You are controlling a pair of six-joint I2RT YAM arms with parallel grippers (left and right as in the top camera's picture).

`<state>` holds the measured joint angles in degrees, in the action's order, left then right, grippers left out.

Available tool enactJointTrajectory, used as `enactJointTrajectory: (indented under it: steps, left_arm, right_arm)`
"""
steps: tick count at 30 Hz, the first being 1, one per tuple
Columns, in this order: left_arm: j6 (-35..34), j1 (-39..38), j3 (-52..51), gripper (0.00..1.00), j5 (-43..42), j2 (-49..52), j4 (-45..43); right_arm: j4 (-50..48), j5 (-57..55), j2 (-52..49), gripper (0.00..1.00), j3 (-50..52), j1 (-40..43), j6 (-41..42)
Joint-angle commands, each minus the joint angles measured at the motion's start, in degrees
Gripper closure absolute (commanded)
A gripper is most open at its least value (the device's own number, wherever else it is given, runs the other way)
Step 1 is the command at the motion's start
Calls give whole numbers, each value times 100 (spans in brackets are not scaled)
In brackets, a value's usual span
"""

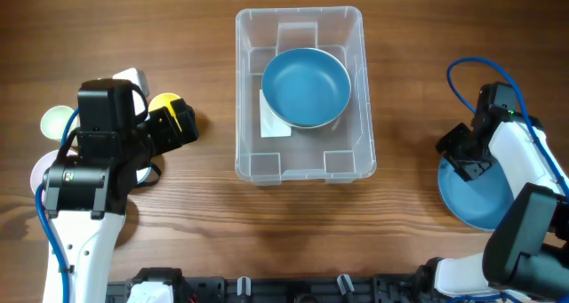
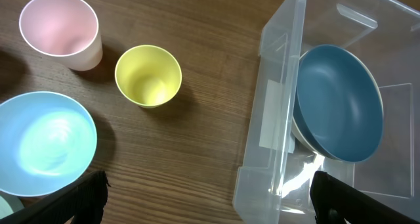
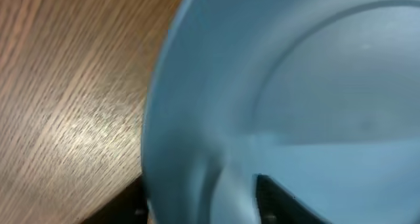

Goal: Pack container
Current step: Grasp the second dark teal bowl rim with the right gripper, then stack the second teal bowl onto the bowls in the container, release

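Container [image 1: 240,90] sits mid-bench [image 1: 418,36], upright, a dark blue bowl [image 1: 306,87] already in its far half.

Left hand [image 2: 210,192]: released, fingers spread wide, holding nothing. It hovers between the container and the yellow cup [image 2: 148,75], with the pink cup [image 2: 59,28] and pale blue bowl [image 2: 42,142] alongside.

Right hand [image 1: 464,156]: fingers straddle the rim of a second blue bowl [image 1: 476,205] near the bench's right edge; cannot tell whether it is clamped.

Risks:
- A thin rim pinch may let the bowl swing or slip.
- A low carry could clip the container's thick rim and shove the bin.

Room: open bench between the second bowl and the container. The near half of the bin is free, though stacking looks tighter.
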<state>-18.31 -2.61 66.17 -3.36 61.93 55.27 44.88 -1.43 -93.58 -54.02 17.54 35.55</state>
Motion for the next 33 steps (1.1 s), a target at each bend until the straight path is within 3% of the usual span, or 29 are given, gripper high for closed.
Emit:
enactJointTrajectory:
  steps: [1,8,10,22,27,33]
  left_arm:
    - [96,26,85,0,-114,-31,-15]
    - [96,26,85,0,-111,-31,-15]
    - [96,26,85,0,-111,-31,-15]
    - [96,26,85,0,-111,-31,-15]
    - [96,26,85,0,-111,-31,-15]
    - [96,26,85,0,-111,-31,-15]
  right_arm:
    - [-26,-267,-72,69,28,-11,96]
    - [-13,-267,-72,86,28,-11,101]
    - [-15,-267,-72,94,28,-11,98]
    - [-103,-262,-68,96,-111,-13,-393]
    - [573,-247,-28,96,-1003,-195,-1025]
    - [1998,-177,-26,96,-3069,-1141,-1799]
